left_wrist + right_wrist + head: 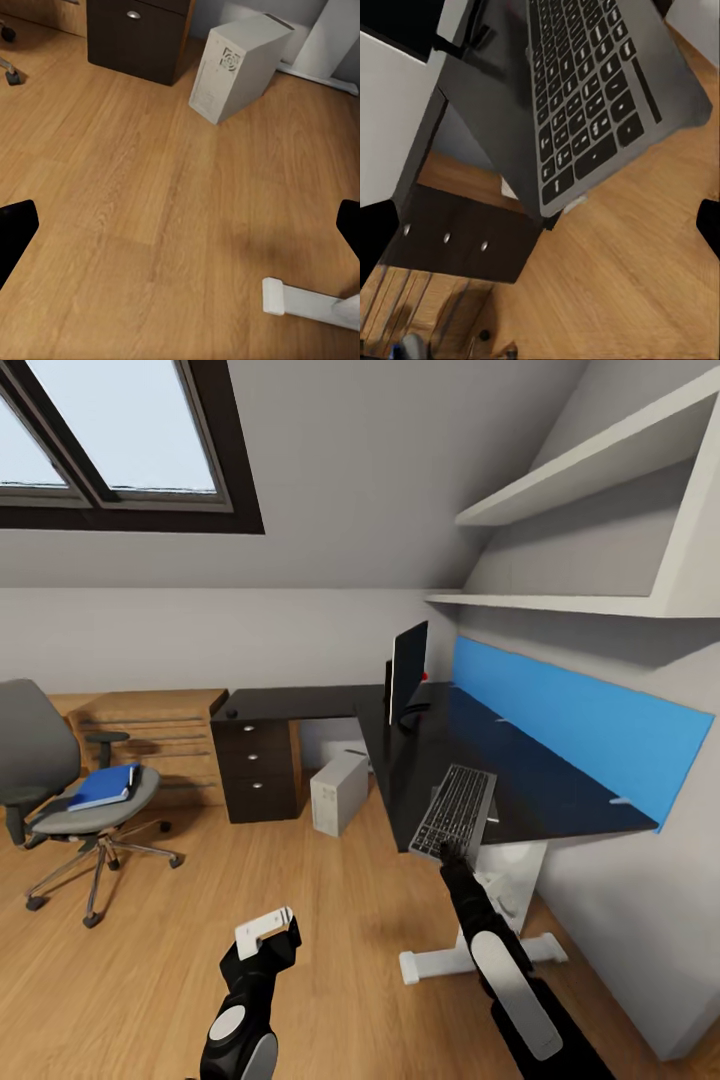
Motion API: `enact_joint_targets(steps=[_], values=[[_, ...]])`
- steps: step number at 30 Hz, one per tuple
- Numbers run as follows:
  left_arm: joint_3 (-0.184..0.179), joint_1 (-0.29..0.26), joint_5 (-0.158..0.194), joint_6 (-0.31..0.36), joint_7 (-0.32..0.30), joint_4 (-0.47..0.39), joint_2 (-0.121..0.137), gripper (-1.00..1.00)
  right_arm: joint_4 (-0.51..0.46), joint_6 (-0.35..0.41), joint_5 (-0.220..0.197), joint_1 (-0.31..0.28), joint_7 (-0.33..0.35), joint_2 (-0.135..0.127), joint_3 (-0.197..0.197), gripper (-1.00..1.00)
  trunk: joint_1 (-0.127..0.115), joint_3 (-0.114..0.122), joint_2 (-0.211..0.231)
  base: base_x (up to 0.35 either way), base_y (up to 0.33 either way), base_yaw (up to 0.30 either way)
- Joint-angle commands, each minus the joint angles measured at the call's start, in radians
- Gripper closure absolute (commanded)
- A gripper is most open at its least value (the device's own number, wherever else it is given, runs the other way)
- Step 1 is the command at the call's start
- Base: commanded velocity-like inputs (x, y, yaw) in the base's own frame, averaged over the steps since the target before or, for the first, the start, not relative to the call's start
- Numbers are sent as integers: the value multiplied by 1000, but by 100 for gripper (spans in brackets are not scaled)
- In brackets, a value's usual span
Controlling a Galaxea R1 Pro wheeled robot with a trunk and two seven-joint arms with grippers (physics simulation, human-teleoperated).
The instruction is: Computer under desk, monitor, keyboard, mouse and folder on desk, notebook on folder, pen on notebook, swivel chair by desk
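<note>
The silver-grey keyboard [456, 809] [585, 97] sits at the near end of the black desk [520, 780], seemingly tilted. My right gripper [449, 851] [540, 229] is open right at its near end, fingers spread wide. My left gripper [267, 932] [180, 232] hangs open over the wood floor. The monitor [408, 672] stands on the desk corner. The grey computer [338, 791] [240, 67] stands on the floor under the desk. The blue folder [105, 785] lies on the swivel chair [40, 760] at the far left. A small dark lump [232, 712], perhaps the mouse, rests on the desk's left end. Notebook and pen are out of view.
A black drawer unit [255, 765] [135, 37] [446, 240] stands under the desk's left end, with a wooden chest [150, 730] beside it. The desk's white foot [440, 963] [300, 300] lies near my arms. Wall shelves [580, 480] hang above the desk. Open floor lies between chair and desk.
</note>
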Motion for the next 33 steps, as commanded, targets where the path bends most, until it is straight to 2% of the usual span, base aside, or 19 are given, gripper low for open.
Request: enact_joint_targets(steps=[1, 4, 11, 12, 17, 33], values=[[-1, -1, 5, 4, 6, -1, 0, -100, 3, -8, -9, -1, -3, 5, 1, -100, 4, -4, -8, 0, 0, 0], [-2, -1, 5, 5, 8, 1, 0, -100, 48, -9, -8, -1, -3, 24, -3, -100, 15, -14, -29, 0, 0, 0], [-2, -1, 5, 7, 8, 2, -1, -100, 66, -17, -8, -1, -3, 29, -2, -100, 42, -36, -78, 0, 0, 0], [-3, -1, 5, 8, 8, 2, -1, -100, 67, -60, -8, -1, -3, 30, -2, -100, 46, -39, -85, 0, 0, 0], [-3, -1, 5, 8, 8, 7, -1, -100, 67, -132, -8, -1, -3, 29, 0, -100, 65, -54, -120, 0, 0, 0], [-4, -1, 4, 6, 10, 15, -1, -100, 67, -147, -7, -1, -3, 28, -2, -100, 127, -105, -232, 0, 0, 0]])
